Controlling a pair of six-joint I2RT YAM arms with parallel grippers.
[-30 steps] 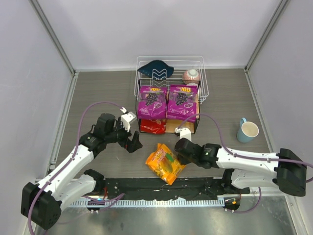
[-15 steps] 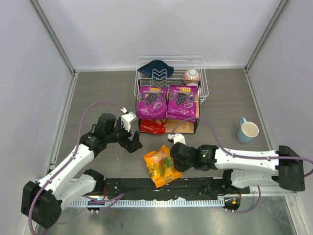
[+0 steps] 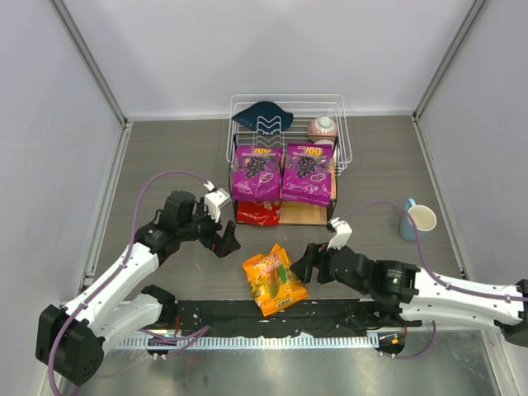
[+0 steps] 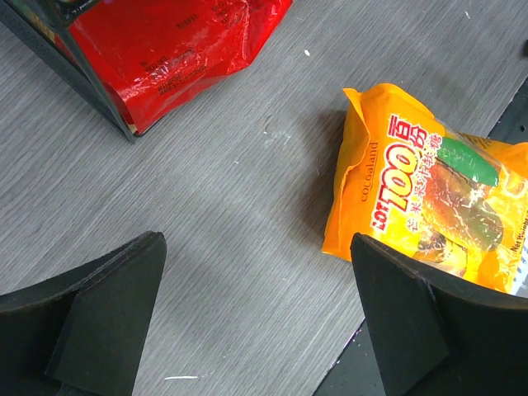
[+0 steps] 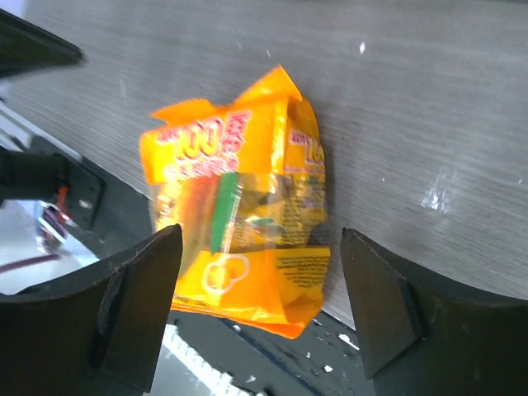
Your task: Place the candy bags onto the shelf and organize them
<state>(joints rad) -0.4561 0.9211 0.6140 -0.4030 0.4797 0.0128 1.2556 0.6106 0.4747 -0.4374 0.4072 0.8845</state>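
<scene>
An orange-yellow candy bag [image 3: 274,280] lies flat on the table by the near edge, touched by neither gripper. My right gripper [image 3: 307,266] is open just to its right; in the right wrist view the bag [image 5: 239,223] lies below the spread fingers of the gripper [image 5: 261,247]. My left gripper [image 3: 226,241] hangs open left of the bag [image 4: 429,198], over bare table [image 4: 256,272]. Two purple candy bags [image 3: 256,172] [image 3: 307,173] lie on top of the shelf [image 3: 305,216]. A red candy bag [image 3: 257,214] [image 4: 165,49] sits on its lower board, sticking out at the front.
Behind the shelf stands a white wire basket [image 3: 342,132] holding a dark blue cloth [image 3: 262,114] and a pink bowl [image 3: 322,127]. At the right there is a blue mug [image 3: 417,219]. A black rail [image 3: 272,318] runs along the near edge, under the orange bag's end.
My right gripper has opened, let go of the orange-yellow bag and drawn back to the right. The bag shifted slightly left and now rests on the table. The left arm has not moved.
</scene>
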